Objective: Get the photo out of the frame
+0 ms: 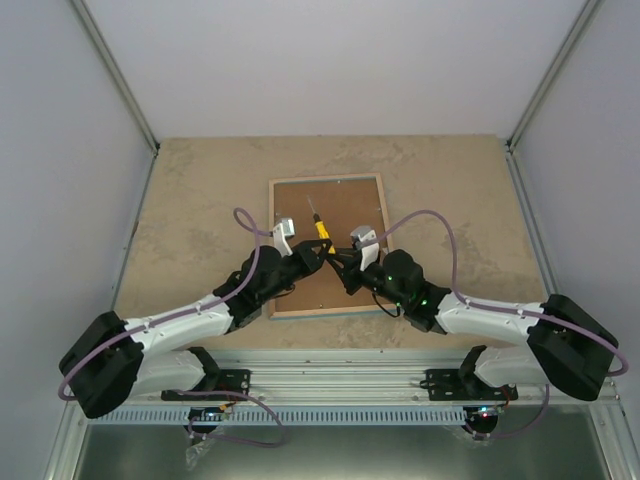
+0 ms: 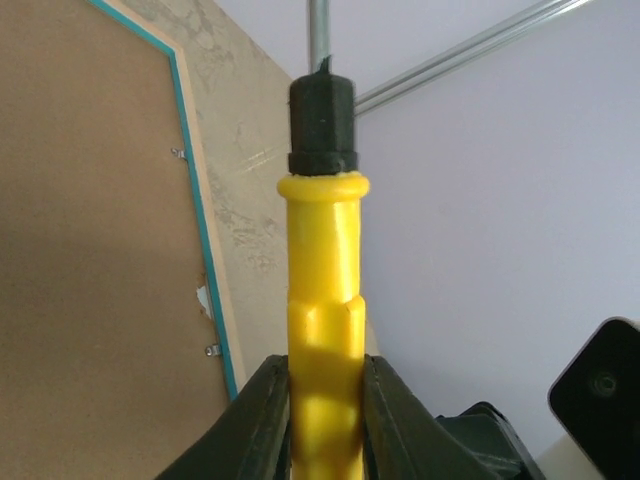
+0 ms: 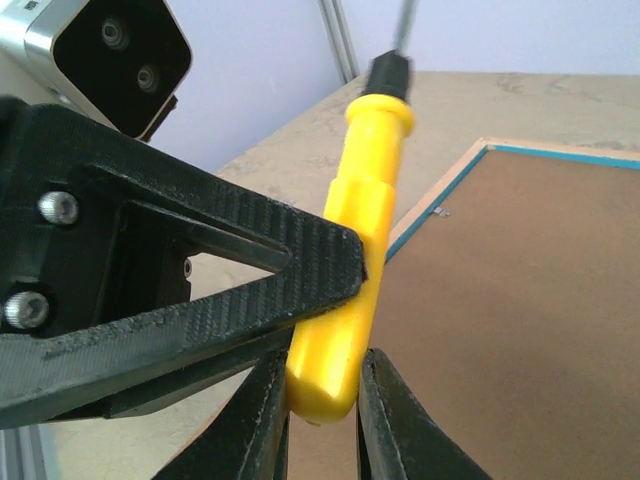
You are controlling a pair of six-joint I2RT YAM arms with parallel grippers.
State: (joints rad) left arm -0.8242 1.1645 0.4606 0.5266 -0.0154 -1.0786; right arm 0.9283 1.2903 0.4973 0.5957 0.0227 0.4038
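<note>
A: Beige table (image 1: 200,190) from above; frame (image 1: 327,178) face down, brown backing (image 1: 345,205) up, photo presumably hidden beneath.

B: Left wrist: left gripper (image 2: 325,425) clamped on yellow screwdriver (image 2: 322,260), above frame, shaft aimed toward frame's far edge.

A: Right wrist: right gripper (image 3: 322,400) pinching handle's butt, over frame's middle.

The frame (image 1: 325,179) lies back-up, its front hidden beneath the brown backing board (image 1: 345,205). The left arm (image 1: 190,320) and right arm (image 1: 490,315) cover its near half. The yellow screwdriver (image 2: 322,300) shaft is cut off at the top of both wrist views.
</note>
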